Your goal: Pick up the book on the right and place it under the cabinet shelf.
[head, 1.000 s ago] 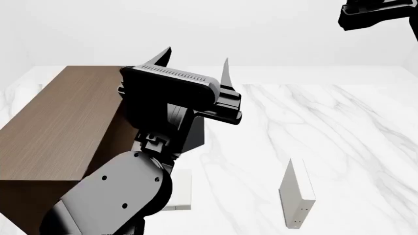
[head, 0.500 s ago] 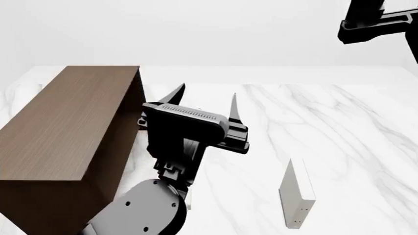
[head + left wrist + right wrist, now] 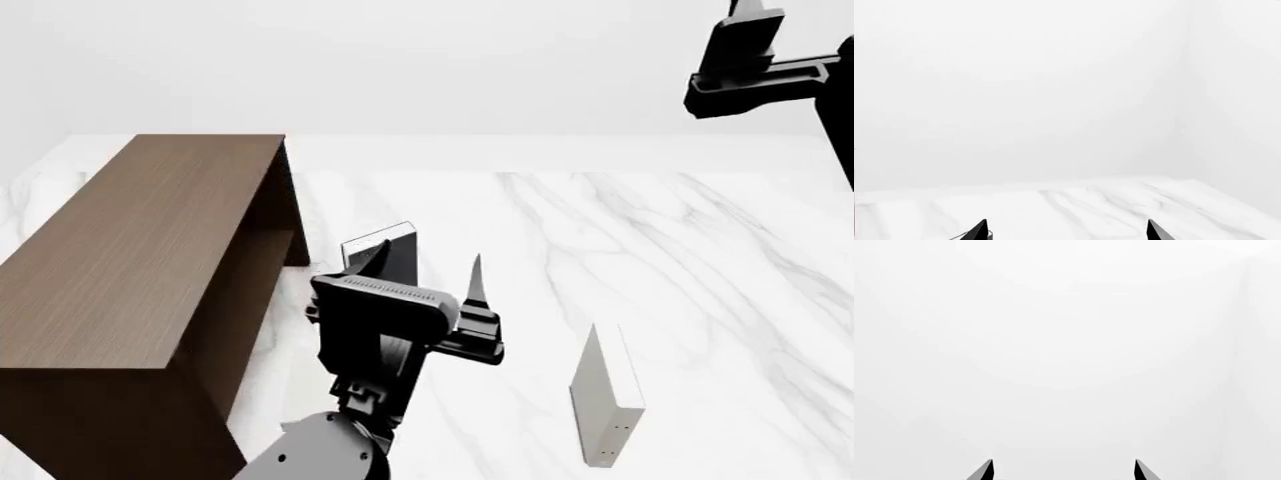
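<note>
The dark brown cabinet shelf [image 3: 134, 270] stands at the left. My left gripper [image 3: 424, 270] is open and empty, raised over the table right of the cabinet; the left wrist view [image 3: 1066, 231] shows mostly marble and wall. Just behind it a book [image 3: 390, 243] with a dark face and pale edge stands upright. A pale grey book [image 3: 607, 392] with tiny dots on its narrow end stands upright at the right. I cannot tell a plain off-white book apart in any view. My right gripper [image 3: 1063, 470] is open and empty, held high at the upper right [image 3: 747, 70].
The white marble table [image 3: 694, 260] runs from the cabinet to the right edge of view. A white wall closes the far side. My left forearm [image 3: 360, 400] covers the table near the front.
My left gripper has come down and towards me, uncovering the cabinet's right end and the upright book behind it. My right gripper has come down slightly, still high.
</note>
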